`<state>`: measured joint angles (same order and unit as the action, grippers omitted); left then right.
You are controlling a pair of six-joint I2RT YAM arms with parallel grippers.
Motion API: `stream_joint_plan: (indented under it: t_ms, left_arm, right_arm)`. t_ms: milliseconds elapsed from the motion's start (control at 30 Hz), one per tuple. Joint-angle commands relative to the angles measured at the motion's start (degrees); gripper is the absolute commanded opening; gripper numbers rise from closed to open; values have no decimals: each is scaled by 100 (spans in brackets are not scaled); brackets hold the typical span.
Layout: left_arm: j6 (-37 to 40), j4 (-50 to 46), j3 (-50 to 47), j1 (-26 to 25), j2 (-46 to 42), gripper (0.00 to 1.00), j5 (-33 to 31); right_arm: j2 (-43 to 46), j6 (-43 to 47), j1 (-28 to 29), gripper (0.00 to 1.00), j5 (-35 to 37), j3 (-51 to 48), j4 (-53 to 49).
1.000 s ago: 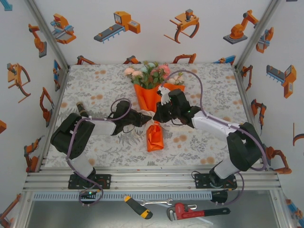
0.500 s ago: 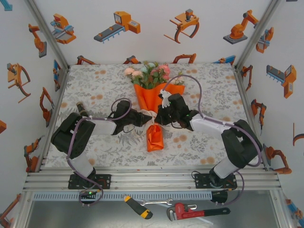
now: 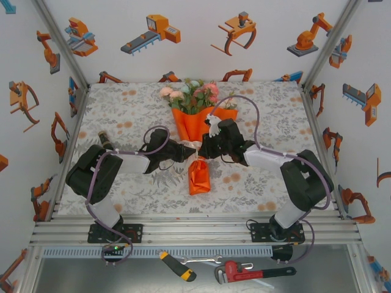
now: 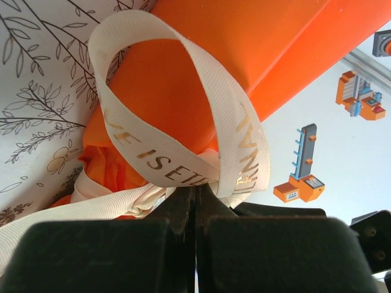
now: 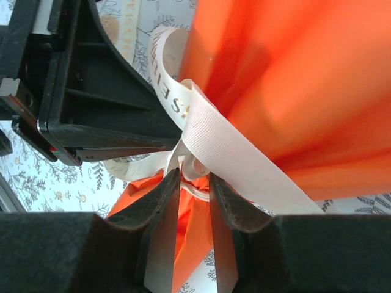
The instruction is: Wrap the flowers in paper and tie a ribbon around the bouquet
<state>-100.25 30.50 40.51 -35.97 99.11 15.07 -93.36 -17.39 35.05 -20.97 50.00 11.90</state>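
The flowers (image 3: 192, 93) are wrapped in the paper (image 3: 190, 125) and the ribbon (image 4: 159, 162) loops its neck — left end effector (image 4: 195, 196) clamped on it, right end effector (image 5: 194, 181) part-open there, the tying apparently unfinished.

In the top view, the bouquet's (image 3: 197, 174) waist is covered by the left pincer (image 3: 187, 149) and the right pincer (image 3: 203, 146), and the lower parts of the flowers (image 3: 194, 94) are concealed inside the paper (image 3: 190, 125). In the left wrist view, the ribbon's (image 4: 165, 165) tail is cut off at the left edge and its gold lettering is only partly legible. In the right wrist view, the paper is blurred and the knot is partly hidden behind the fingertips (image 5: 165, 195).
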Motion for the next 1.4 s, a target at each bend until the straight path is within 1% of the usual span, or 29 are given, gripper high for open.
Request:
stream_joint_plan:
  t_ms: [0,100,200,367,400,467,567,667,733,900,933,967,1033,1067,1133,1167,1200,1233,1333,1367]
  left_arm:
    - [-154,149,27,-11,21,0,68]
    - [-153,157,14,-15,-1,0,77]
    - [-139,157,1,-8,-33,0,72]
    - [-156,199,-21,-10,-67,0,98]
    - [-161,248,-37,-8,-60,0,102]
    - [-205,319,-86,-10,-87,0,102]
    - [-203,326,-131,-8,-159,0,96]
    - [-228,325,-149,-8,-214,0,87]
    - [-213,316,-146,-9,-232,0,96]
    - [-232,378,-222,-14,-243,0,115]
    - [-241,391,-246,-8,-258,0,102]
    - [-234,412,-275,-5,-277,0,78]
    - [-211,394,-332,0,-387,0,-5]
    - [-101,306,-315,16,-489,5,-57]
    - [268,-187,-210,76,-754,22,-185]
    - [656,-547,-110,113,-954,29,-315]
    - [1030,-936,8,141,-1148,34,-440]
    - [1565,-1510,170,164,-1380,37,-680]
    - [3323,-3293,835,128,-2025,42,-1746]
    - [3830,-3649,1004,131,-2160,42,-1995]
  right_arm:
    - [-171,200,6,32,-270,182,370]
    - [-246,207,2,36,-349,185,526]
    - [-305,191,2,36,-398,206,541]
    - [-323,172,-7,32,-330,196,544]
    - [-323,171,-6,32,-272,204,514]
    - [-339,173,-15,36,-105,246,402]
    - [-373,174,-24,37,-166,267,489]
    - [-452,195,-24,37,-294,343,527]
    - [-480,168,-18,32,-348,370,554]
    - [-413,165,-24,6,-444,331,662]
    - [-379,172,-26,2,-435,329,658]
    - [-328,176,-33,0,-418,294,641]
    - [-184,206,-34,0,-380,259,546]
    - [-77,215,-32,0,-320,223,450]
    - [186,258,-33,0,-213,113,290]
    - [310,313,-33,0,-171,49,191]
    - [398,382,-33,0,-149,-7,97]
    - [499,466,-33,0,-107,-48,-45]
    - [733,698,-33,0,22,-154,-416]
    - [791,763,-33,0,31,-166,-522]
